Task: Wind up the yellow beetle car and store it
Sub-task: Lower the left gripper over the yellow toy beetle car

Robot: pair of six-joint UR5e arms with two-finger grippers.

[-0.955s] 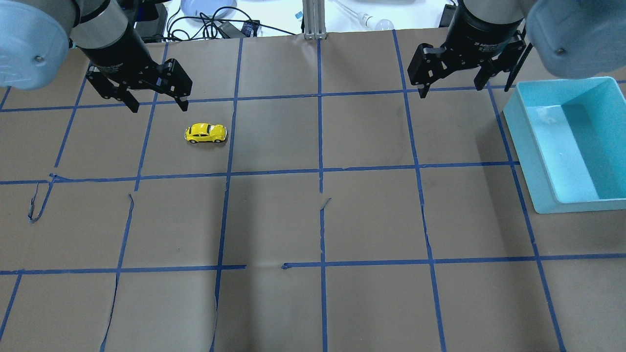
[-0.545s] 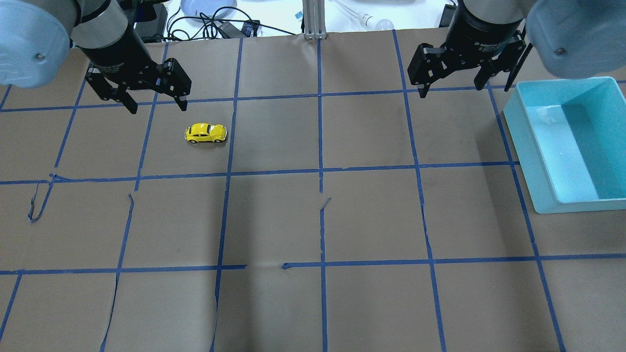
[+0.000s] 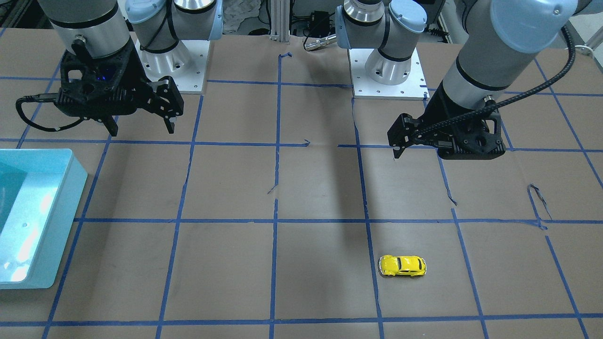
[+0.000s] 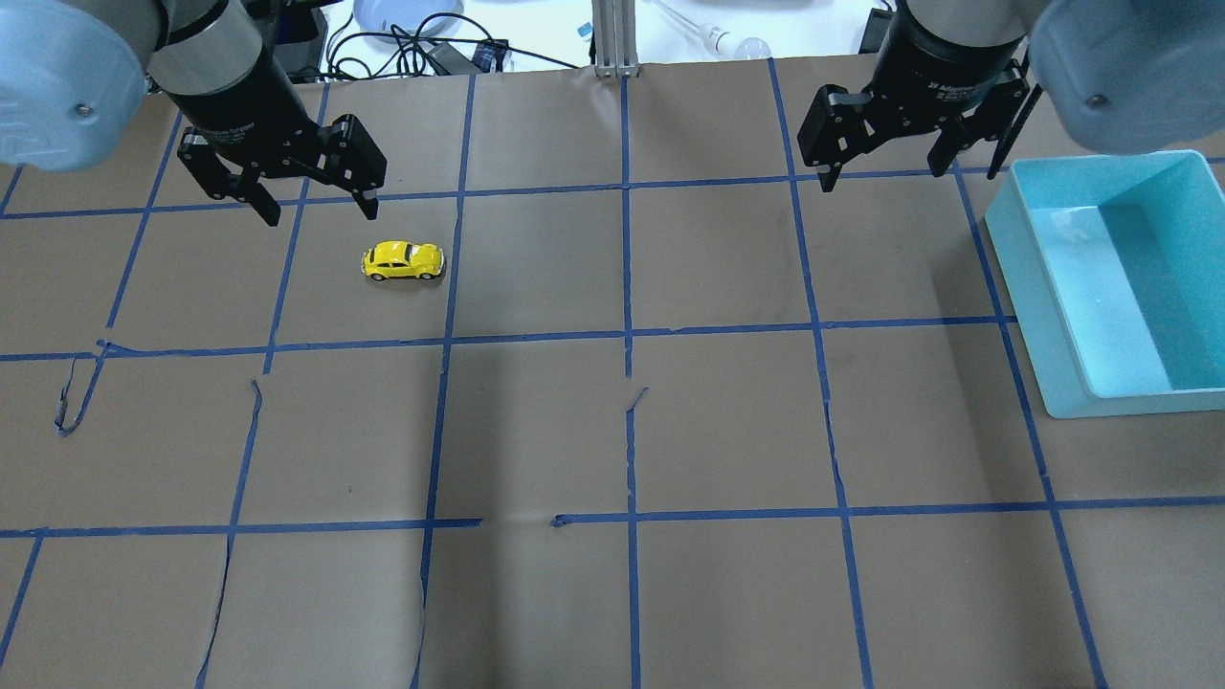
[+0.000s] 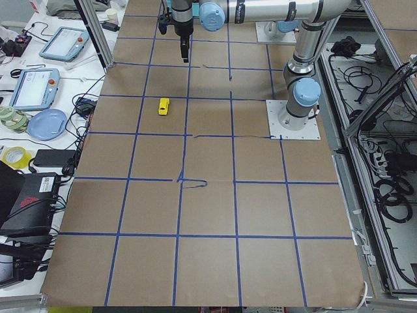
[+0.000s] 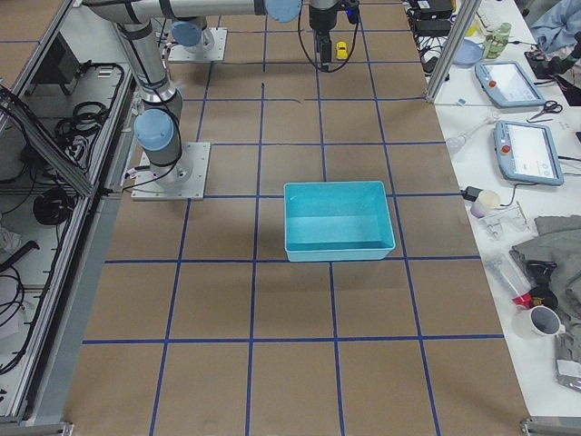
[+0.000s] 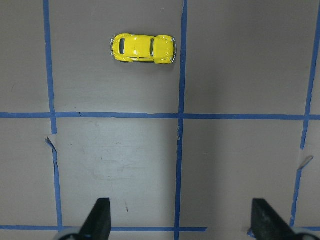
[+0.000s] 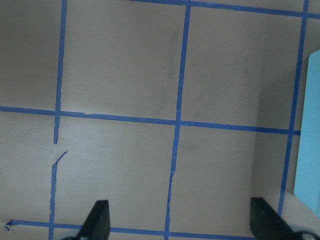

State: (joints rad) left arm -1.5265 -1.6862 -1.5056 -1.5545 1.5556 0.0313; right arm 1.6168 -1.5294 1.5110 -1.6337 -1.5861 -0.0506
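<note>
Yellow beetle car (image 4: 403, 260) sits ungrasped on the table (image 4: 612, 431), just past the wide-spread, empty fingers of the left gripper (image 4: 321, 211) — which has edged closer, the pickup seemingly starting; the right gripper (image 4: 885, 174), open and empty, hangs near the teal bin (image 4: 1038, 306).

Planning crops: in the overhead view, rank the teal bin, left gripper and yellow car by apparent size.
1. teal bin
2. left gripper, though it sits nearer the camera, which enlarges it
3. yellow beetle car

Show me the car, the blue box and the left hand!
car (image 4: 403, 260), overhead view, on its roof.
box (image 4: 1029, 287), overhead view, on its left outer wall.
left hand (image 4: 321, 212), overhead view, midway between its fingertips.
</note>
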